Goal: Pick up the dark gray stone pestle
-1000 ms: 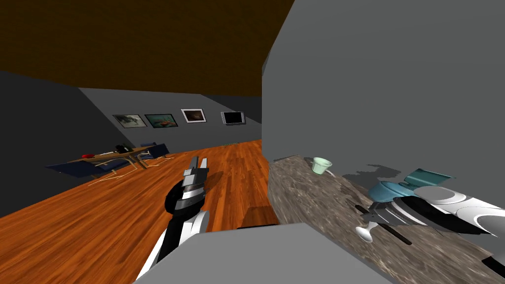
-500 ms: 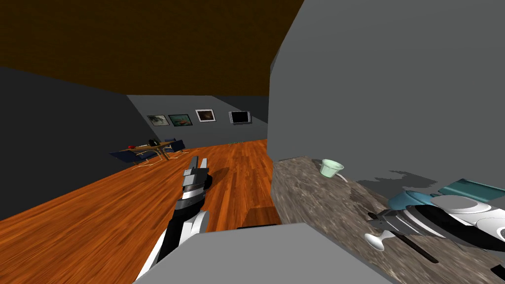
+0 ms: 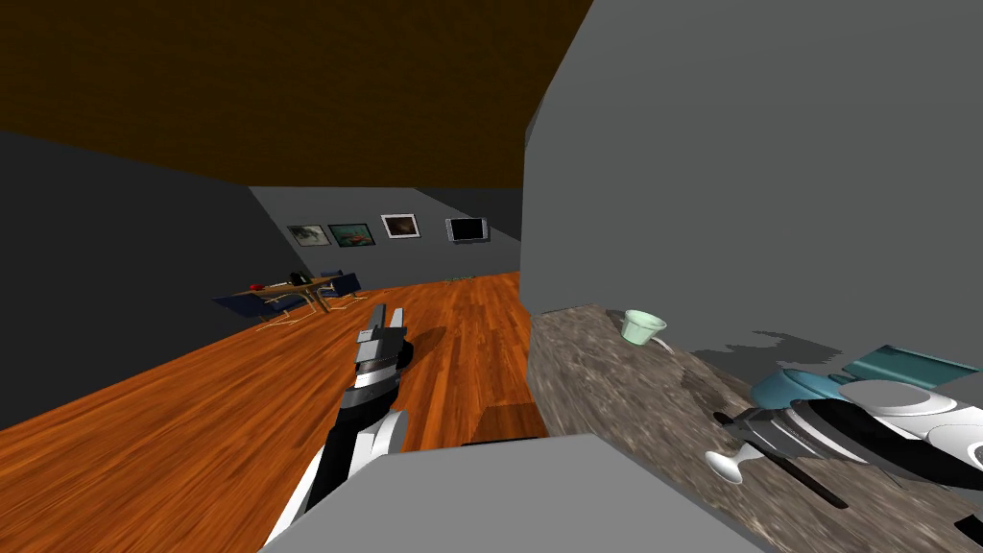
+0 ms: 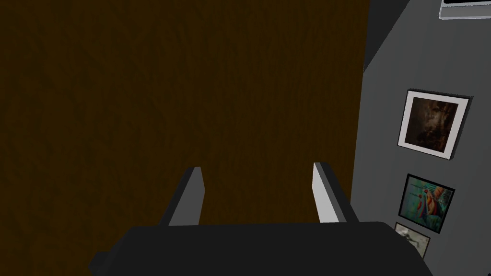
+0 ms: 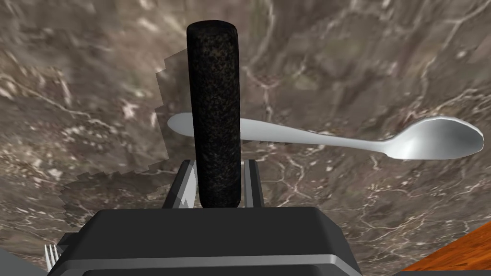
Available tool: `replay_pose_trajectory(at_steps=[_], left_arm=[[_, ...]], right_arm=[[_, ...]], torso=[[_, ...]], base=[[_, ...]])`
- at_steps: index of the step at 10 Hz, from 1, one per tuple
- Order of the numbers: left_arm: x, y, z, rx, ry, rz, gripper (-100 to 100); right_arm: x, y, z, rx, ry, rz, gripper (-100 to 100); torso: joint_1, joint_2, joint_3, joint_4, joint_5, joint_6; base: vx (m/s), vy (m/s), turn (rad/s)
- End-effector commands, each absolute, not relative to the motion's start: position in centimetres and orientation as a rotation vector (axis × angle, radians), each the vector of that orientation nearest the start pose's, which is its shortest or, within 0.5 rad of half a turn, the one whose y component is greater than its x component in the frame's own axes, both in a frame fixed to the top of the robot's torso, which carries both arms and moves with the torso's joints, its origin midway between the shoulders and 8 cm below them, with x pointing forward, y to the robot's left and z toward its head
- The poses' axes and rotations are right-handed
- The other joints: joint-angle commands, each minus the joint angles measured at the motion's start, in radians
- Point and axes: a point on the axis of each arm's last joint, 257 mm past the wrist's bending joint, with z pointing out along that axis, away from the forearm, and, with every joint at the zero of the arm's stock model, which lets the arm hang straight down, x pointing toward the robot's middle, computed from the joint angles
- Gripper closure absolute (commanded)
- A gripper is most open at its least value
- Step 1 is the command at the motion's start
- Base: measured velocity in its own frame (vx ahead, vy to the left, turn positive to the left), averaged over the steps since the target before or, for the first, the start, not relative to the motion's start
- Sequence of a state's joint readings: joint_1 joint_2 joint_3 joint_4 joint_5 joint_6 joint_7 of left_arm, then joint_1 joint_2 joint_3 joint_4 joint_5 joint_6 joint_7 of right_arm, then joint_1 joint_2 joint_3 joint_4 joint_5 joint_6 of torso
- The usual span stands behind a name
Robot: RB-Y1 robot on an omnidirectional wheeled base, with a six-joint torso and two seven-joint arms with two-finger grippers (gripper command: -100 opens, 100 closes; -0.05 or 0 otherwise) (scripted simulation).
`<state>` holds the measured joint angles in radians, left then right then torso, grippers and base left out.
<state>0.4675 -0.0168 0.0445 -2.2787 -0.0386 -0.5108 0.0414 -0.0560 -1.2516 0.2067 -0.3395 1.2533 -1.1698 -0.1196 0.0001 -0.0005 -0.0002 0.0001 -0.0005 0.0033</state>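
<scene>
Dark speckled pestle (image 5: pixel 213 110) clamped in right gripper (image 5: pixel 219 165) over veined counter (image 5: pixel 345 72); left gripper (image 4: pixel 257 166) spread wide.

Floor (image 3: pixel 192 413): orange-brown wood planks, running to the far wall (image 3: pixel 422 254); ceiling (image 3: pixel 288 86): dark brown, faint wood grain; left wall (image 3: pixel 96 278): dark grey, unlit; near wall (image 3: pixel 768 173): plain grey, rising directly behind the counter (image 3: pixel 595 384), with a jagged shadow low on it; counter: mottled grey-brown stone top; far wall: grey, carrying three framed pictures (image 3: pixel 350 233) and a dark screen (image 3: pixel 467 228) in a row; table (image 3: pixel 288 285) with blue chairs (image 3: pixel 248 303): on the floor before the far wall, near the left wall.
</scene>
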Motion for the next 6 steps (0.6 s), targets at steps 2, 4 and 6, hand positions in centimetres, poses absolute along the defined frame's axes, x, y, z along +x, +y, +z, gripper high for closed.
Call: replay_pose_trajectory(at_steps=[2,4,6], left_arm=[[34.2,28.7,3.7,-0.625,0.58,-1.292,0],[34.2,28.7,3.7,-0.625,0.58,-1.292,0],[34.2,28.7,3.7,-0.625,0.581,-1.291,0]], right_arm=[[16.2,-70.8,-34.8,-0.194,2.868,0.016,100],[17.6,-70.2,-34.4,-0.265,2.862,0.029,100],[17.3,-70.4,-34.4,-0.253,2.866,0.026,100]], torso=[[0.0,0.0,0.0,0.0,0.0,0.0],[-0.001,0.001,0.001,0.0,-0.001,0.0],[-0.001,-0.005,-0.003,-0.001,-0.001,0.001]], base=[[-0.016,0.0,0.062],[0.012,-0.007,-0.102],[0.074,0.006,-0.13]])
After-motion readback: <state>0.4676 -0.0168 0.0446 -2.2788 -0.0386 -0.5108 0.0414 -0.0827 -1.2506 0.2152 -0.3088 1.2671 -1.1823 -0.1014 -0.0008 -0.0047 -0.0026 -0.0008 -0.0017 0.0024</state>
